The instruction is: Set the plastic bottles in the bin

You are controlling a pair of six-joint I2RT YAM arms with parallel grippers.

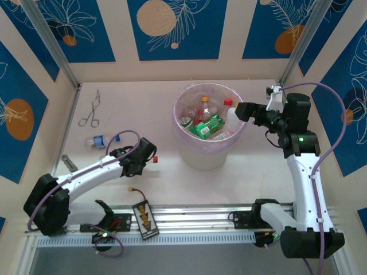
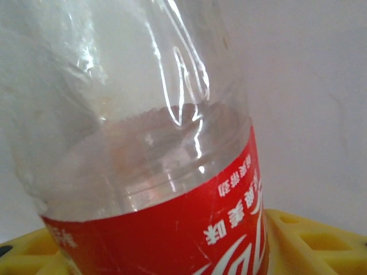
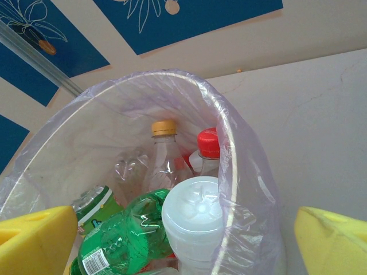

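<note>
- Over on the left of the surface, the left hand sits low with a red-labelled bottle lying between its yellow pads. The pads sit right by the label on both sides, but whether they are squeezing it can't be told.
- That bottle's red cap pokes out just past the hand.
- At the right rim of the bin, the right hand hovers with its fingers spread wide, holding nothing.
- The bin stands mid-surface with several bottles inside: a green bottle, a clear bottle base-up against the rim, and a yellow-capped bottle and a red-capped bottle behind.
- A blue-labelled bottle lies on the surface, well apart from the bin, with the forceps farther back.
</note>
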